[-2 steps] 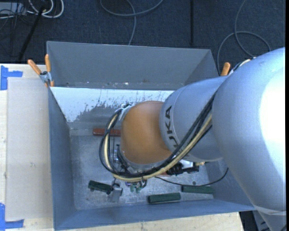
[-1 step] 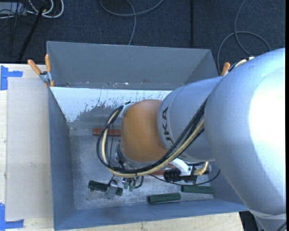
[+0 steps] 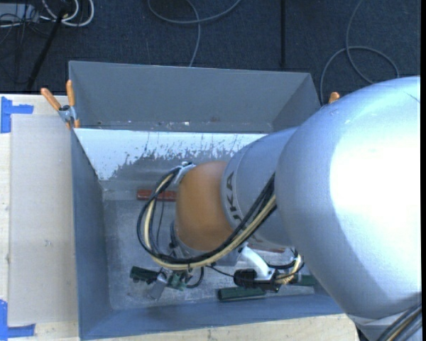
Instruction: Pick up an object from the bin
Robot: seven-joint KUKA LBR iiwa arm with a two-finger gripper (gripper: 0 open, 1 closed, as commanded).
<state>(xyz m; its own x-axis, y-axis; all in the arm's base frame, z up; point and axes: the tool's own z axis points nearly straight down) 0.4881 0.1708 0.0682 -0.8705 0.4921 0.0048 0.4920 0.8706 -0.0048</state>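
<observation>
My claw (image 3: 169, 278) hangs low over the front of the bin (image 3: 89, 247), just beside a small black piece (image 3: 139, 273). I cannot tell whether it is clenched. I'd centre over that piece before closing.

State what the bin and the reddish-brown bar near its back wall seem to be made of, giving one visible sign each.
Bin: grey sheet metal with a matte finish. It has flat folded walls, with dark scuffs and specks on the sloping back wall.
Reddish-brown bar: probably plastic or painted wood. It has an even, dull colour and straight edges, but the view leaves the material open.
</observation>
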